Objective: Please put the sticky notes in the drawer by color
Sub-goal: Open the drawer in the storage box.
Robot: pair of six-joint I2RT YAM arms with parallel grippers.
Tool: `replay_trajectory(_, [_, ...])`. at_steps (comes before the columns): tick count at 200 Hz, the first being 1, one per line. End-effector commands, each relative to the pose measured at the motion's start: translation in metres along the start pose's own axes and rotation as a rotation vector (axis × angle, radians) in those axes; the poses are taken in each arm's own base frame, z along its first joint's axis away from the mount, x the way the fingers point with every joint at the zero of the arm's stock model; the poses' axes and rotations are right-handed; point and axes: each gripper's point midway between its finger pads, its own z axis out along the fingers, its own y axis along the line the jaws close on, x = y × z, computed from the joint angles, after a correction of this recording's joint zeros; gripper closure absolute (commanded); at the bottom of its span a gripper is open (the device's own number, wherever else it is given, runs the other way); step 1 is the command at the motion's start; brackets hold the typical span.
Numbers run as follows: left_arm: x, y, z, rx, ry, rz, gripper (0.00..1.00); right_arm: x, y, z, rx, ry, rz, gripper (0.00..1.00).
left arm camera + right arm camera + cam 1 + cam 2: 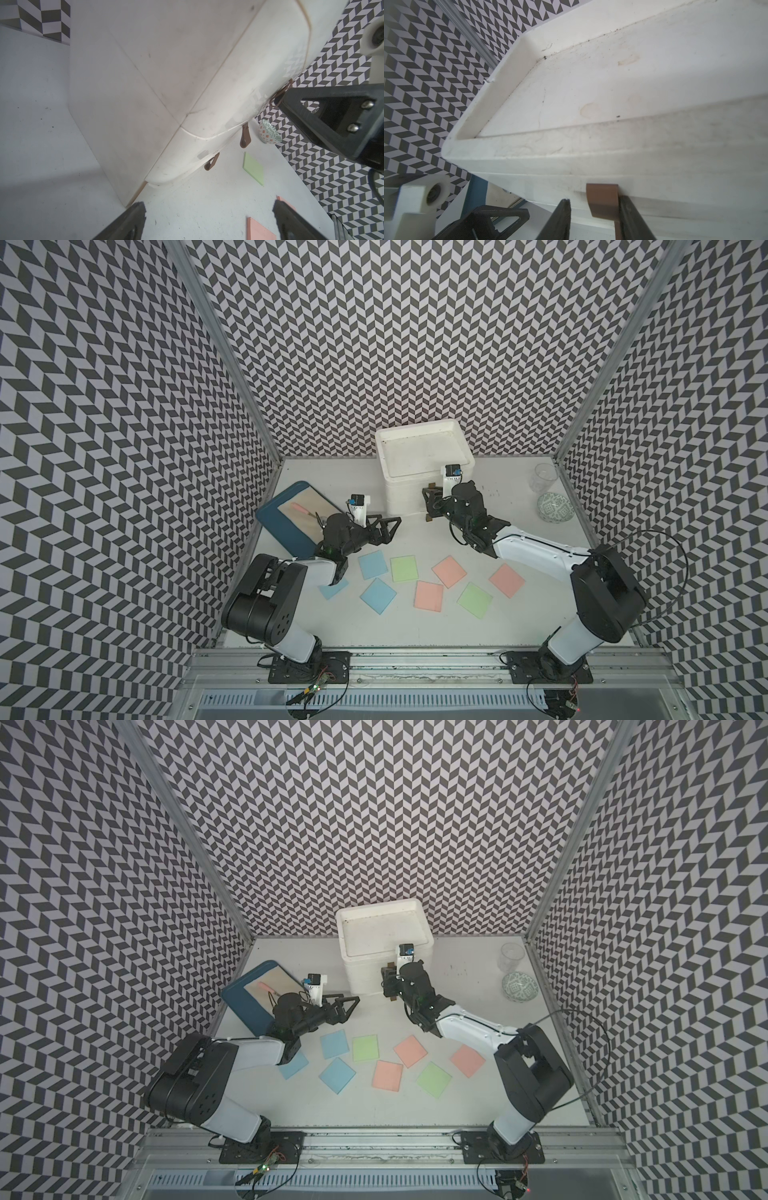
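Right gripper (593, 200): jaws apart, straddling the top handle (602, 192) of the drawer (488, 99). One finger (629, 212) touches the handle, the other stands just clear; not clamped.

Left gripper (207, 209): jaws wide apart, empty, above the table (415, 626), pointing at the drawer's left corner.

Drawer: white, three tiers, all pushed in, brown handles; rear middle of the table.

Notes: eight lie flat in both top views, in front of the drawer and well apart from it. Three blue notes (372, 564) lie leftmost, one partly under the left arm; also two green notes (403, 568) and three pink notes (449, 571). Another green note (253, 168) shows in the left wrist view, probably under the right arm.

Tray (274, 526): blue, left rear.

Bowl (555, 508), glass (544, 477): right rear; bowl's pattern too small to read.
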Motion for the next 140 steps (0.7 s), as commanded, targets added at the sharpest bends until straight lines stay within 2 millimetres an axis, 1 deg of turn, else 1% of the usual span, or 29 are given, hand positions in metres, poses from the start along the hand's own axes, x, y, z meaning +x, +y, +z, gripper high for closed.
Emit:
replay_trajectory(1, [-0.012, -0.011, 0.003, 0.040, -0.017, 0.016, 0.01, -0.018, 0.000, 0.005, 0.052, -0.072, -0.011, 0.64])
replay_trajectory(12, [-0.012, -0.011, 0.003, 0.039, -0.016, 0.017, 0.01, -0.019, 0.002, 0.007, 0.058, -0.079, -0.023, 0.69])
replay_trajectory(33, [-0.013, -0.012, 0.003, 0.040, -0.018, 0.021, 0.01, -0.021, 0.007, 0.007, 0.045, -0.083, -0.032, 0.89])
replay_trajectory(42, [-0.013, -0.011, 0.003, 0.040, -0.018, 0.021, 0.01, -0.022, 0.010, 0.005, 0.040, -0.083, -0.038, 0.94])
replay_trajectory(64, [-0.012, -0.012, 0.003, 0.044, -0.015, 0.019, 0.01, -0.022, 0.014, -0.004, 0.045, -0.074, -0.062, 0.96])
replay_trajectory(87, [-0.013, -0.013, 0.003, 0.047, -0.018, 0.020, 0.01, -0.019, 0.017, -0.021, 0.040, -0.069, -0.078, 0.97])
replay_trajectory(140, [-0.014, -0.015, 0.000, 0.054, -0.029, 0.014, 0.01, 0.003, 0.027, -0.067, -0.004, -0.013, -0.090, 0.97])
